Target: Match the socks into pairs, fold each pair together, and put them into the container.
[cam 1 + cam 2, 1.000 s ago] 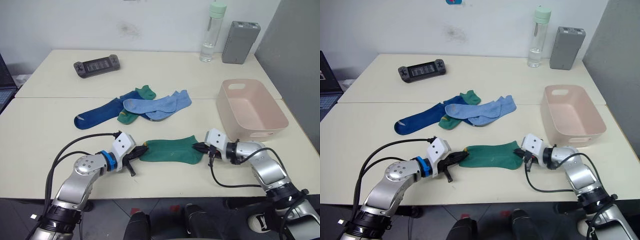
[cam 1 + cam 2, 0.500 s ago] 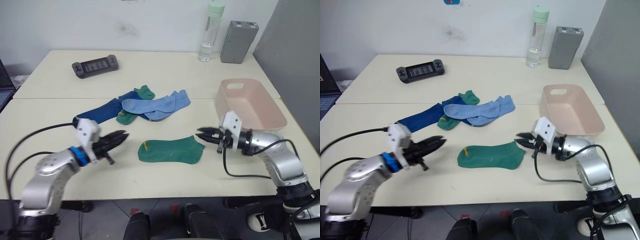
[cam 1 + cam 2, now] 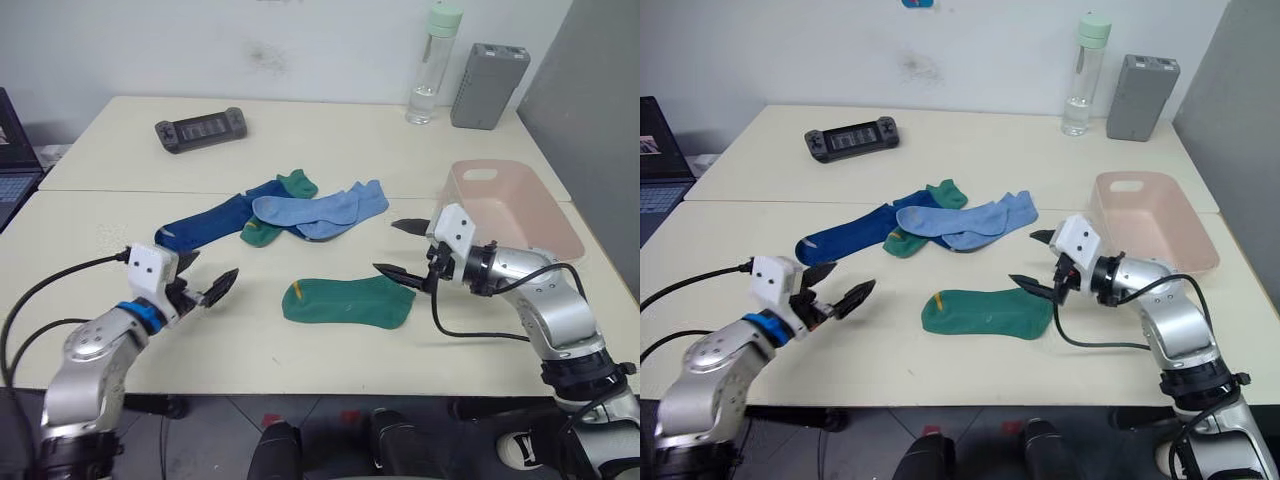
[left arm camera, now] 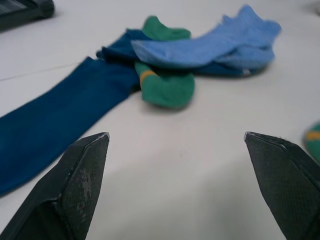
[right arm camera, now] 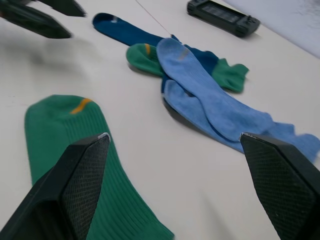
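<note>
One green sock (image 3: 348,302) lies flat on the near table, yellow mark at its left end. My left gripper (image 3: 205,272) stands open to its left, apart from it. My right gripper (image 3: 389,247) hangs open just above its right end, holding nothing. Behind them is a pile of socks: a dark navy sock (image 3: 210,222), light blue socks (image 3: 320,208) and another green sock (image 3: 262,232). The left wrist view faces this pile (image 4: 167,87). The pink container (image 3: 515,210) stands at the right, behind my right arm.
A black game controller (image 3: 201,130) lies at the back left. A water bottle (image 3: 426,62) and a grey box (image 3: 488,72) stand at the back right. A laptop (image 3: 15,150) pokes in at the left edge. A grey partition rises on the right.
Both grippers have opened and let go of the green sock's ends. The left one drew back to the left, the right one rose toward the container. The sock stays flat.
</note>
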Tool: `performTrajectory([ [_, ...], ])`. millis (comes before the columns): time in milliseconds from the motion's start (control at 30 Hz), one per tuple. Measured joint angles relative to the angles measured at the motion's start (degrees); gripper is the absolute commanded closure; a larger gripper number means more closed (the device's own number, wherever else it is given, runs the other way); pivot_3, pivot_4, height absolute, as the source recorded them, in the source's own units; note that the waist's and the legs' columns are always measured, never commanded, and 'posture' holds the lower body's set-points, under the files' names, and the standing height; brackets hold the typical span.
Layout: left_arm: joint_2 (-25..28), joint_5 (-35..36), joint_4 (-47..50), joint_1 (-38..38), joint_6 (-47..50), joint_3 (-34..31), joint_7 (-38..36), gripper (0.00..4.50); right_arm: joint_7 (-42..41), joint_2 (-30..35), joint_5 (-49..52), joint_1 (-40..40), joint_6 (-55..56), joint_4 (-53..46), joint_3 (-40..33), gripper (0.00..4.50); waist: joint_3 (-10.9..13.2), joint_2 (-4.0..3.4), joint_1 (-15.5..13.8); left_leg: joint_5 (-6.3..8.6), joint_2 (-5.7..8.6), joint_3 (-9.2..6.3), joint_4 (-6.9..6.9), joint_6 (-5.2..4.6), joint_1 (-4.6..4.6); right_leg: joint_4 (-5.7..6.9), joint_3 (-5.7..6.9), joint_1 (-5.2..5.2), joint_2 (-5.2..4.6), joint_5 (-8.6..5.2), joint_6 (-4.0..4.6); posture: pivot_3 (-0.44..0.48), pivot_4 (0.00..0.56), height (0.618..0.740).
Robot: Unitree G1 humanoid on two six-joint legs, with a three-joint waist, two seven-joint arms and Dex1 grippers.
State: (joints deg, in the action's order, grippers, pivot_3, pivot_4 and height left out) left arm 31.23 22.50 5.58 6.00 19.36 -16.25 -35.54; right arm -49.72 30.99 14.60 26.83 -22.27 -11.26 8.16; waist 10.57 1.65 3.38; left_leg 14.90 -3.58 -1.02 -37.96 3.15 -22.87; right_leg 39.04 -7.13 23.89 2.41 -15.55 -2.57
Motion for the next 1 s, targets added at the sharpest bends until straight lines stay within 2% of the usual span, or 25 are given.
performTrajectory([
  [167,-3.8,-3.3,-7.0,9.5,-0.4,4.8,3.9,0.01,-0.5,-0.8,-0.1,2.7,0.6,0.1,1.6,0.0,0.0,0.02,-0.2,0.0,0.03,0.0,0.02,0.0,0.0,-0.03,0.0,-0.02,0.0,0.17,0.26,0.0,0.15,0.74],
  [367,-7.3,-7.8,-23.7,18.6,-4.8,6.9,7.4,0.01,-0.2,-2.5,0.0,3.5,0.1,0.0,2.7,0.0,0.0,0.02,-0.2,0.0,0.02,-0.05,0.01,0.0,-0.07,0.0,0.04,0.05,0.02,0.18,0.28,0.0,0.15,0.74],
  [500,-7.9,-8.3,-29.3,21.5,-7.7,6.9,7.1,0.9,-0.1,-2.6,0.0,3.6,-0.8,-0.4,2.7,0.0,0.0,0.02,-0.2,0.0,0.03,-0.06,0.02,0.0,-0.09,0.0,0.06,0.05,0.01,0.18,0.28,0.0,0.15,0.74],
  [867,-8.5,-8.1,-30.9,21.9,-9.5,7.1,4.4,4.48,0.2,-2.7,0.7,3.6,-3.3,-2.1,2.7,0.0,0.0,0.02,-0.2,0.0,0.03,-0.1,0.02,0.0,-0.09,0.01,0.08,0.03,0.02,0.18,0.27,0.0,0.15,0.74],
  [1000,-8.5,-7.4,-28.0,20.7,-8.1,7.1,3.5,4.48,0.2,-3.1,0.7,3.7,-3.3,-2.0,2.7,0.0,0.0,0.02,-0.1,0.0,0.02,-0.1,0.02,0.0,-0.09,0.01,0.08,0.04,0.01,0.18,0.27,0.0,0.15,0.74],
])
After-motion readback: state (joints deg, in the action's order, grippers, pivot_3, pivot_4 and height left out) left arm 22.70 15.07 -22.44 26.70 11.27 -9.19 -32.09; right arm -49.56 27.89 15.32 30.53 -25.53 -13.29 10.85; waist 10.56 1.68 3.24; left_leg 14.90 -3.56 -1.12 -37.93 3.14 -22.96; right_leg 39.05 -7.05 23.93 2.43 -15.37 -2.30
